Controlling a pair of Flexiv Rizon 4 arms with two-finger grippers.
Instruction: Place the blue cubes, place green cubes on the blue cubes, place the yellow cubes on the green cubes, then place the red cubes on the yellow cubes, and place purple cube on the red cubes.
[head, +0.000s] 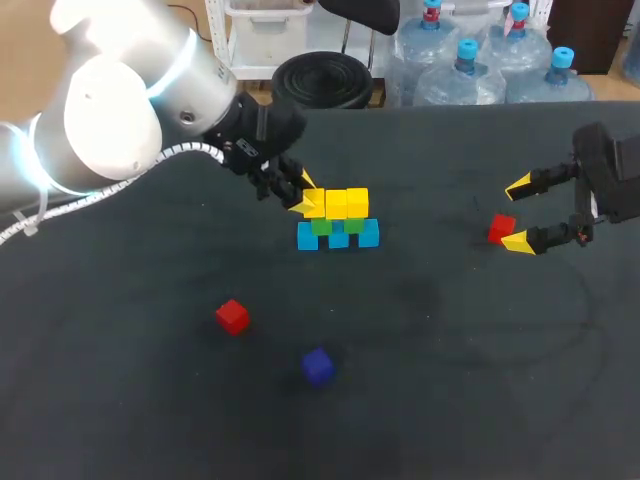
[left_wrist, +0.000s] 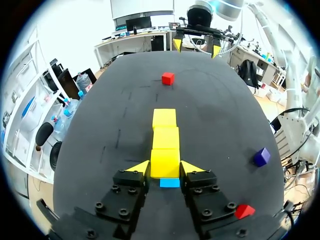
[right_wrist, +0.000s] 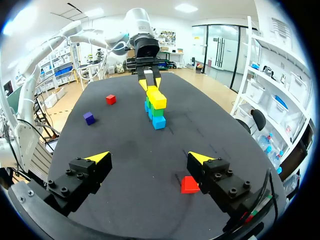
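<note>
dark tabletop (head: 450, 350); left pincer (head: 303, 194) clasps half-hidden yellow cube (head: 317, 205)

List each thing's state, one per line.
blue cubes, bottom row of the stack
green cubes, stacked on blue
yellow cubes, stacked on green
red cubes, loose, unstacked
purple cube, loose, unstacked
left end effector, at the yellow row's end, gripping a yellow cube
right end effector, open, empty
</note>
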